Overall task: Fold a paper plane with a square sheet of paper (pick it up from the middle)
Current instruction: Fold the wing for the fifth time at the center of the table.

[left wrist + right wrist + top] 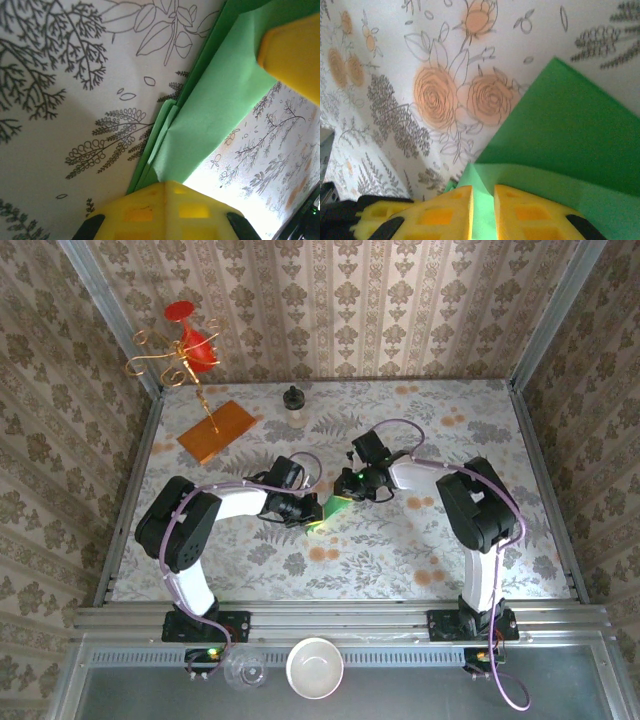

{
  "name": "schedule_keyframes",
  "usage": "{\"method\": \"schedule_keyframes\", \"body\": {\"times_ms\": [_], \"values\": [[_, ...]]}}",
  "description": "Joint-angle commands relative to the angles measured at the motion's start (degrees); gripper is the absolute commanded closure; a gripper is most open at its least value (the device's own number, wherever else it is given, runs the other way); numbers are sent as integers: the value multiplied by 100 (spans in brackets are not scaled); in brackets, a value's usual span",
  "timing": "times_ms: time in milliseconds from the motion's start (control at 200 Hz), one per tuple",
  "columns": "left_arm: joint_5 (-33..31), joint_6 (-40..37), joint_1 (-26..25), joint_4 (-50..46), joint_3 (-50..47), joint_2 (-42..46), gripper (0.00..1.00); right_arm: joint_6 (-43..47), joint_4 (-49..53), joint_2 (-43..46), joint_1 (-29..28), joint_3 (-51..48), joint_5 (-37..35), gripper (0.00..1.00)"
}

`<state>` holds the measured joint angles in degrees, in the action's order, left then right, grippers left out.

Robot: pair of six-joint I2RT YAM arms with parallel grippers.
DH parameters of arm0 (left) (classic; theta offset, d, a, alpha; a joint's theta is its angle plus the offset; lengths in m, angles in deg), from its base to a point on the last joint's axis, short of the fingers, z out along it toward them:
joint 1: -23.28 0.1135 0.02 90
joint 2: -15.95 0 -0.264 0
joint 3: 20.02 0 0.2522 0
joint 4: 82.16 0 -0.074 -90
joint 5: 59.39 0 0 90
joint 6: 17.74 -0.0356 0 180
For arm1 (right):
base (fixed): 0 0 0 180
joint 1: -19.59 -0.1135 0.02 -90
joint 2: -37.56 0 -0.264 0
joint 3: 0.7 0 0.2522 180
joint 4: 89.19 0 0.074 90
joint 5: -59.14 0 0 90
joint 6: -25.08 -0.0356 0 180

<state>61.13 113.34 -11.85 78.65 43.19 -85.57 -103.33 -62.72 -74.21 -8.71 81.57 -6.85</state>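
Creasing with one hand pinching the sheet

We see the sheet (pixel 337 508), already folded down to a smaller pointed shape, resting on the bench (pixel 420 560). It lies well apart from the orange board (pixel 217 430), on the board's near-right side. The left hand (pixel 310 508) is clenched on the edge of the sheet that faces the board. From its wrist camera the layered fold runs straight into its closed fingers (pixel 150 210). The right hand (pixel 355 487) is at the edge turned away from the board. Its fingers (pixel 530 215) are nearly together, with a strip of pale green paper showing between them.

We judge the step to be a lengthwise fold partway through the plane, with the wings not yet formed. To do it well, we would use one hand as the anchor, pressing its layers flat to the bench. The other hand would carry its flap over until edge meets edge before any crease is set. The layers by the left hand look slightly offset, so we would square them first. We would pull gently, because thin paper held at two ends tears or buckles if the hands draw apart. Then we would run the crease from the anchored end outward, low against the bench.
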Motion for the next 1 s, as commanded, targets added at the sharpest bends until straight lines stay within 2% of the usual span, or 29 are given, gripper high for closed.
{"method": "schedule_keyframes", "body": {"times_ms": [0,215,355,555,860,995], "values": [[-355,92,81,-430,-261,-31,100,233,347,-228,43,262,-94,79],[-255,80,103,-469,-106,219,100,282,671,-523,52,380,-280,81],[-28,143,95,-154,14,404,100,289,836,-614,53,401,-390,81],[145,325,-9,168,415,6,99,199,909,-689,53,426,-415,83],[-278,547,-37,157,747,-574,100,97,781,-630,69,389,-277,85],[-497,651,-46,-4,616,-633,100,70,611,-272,148,414,-61,85]]}}
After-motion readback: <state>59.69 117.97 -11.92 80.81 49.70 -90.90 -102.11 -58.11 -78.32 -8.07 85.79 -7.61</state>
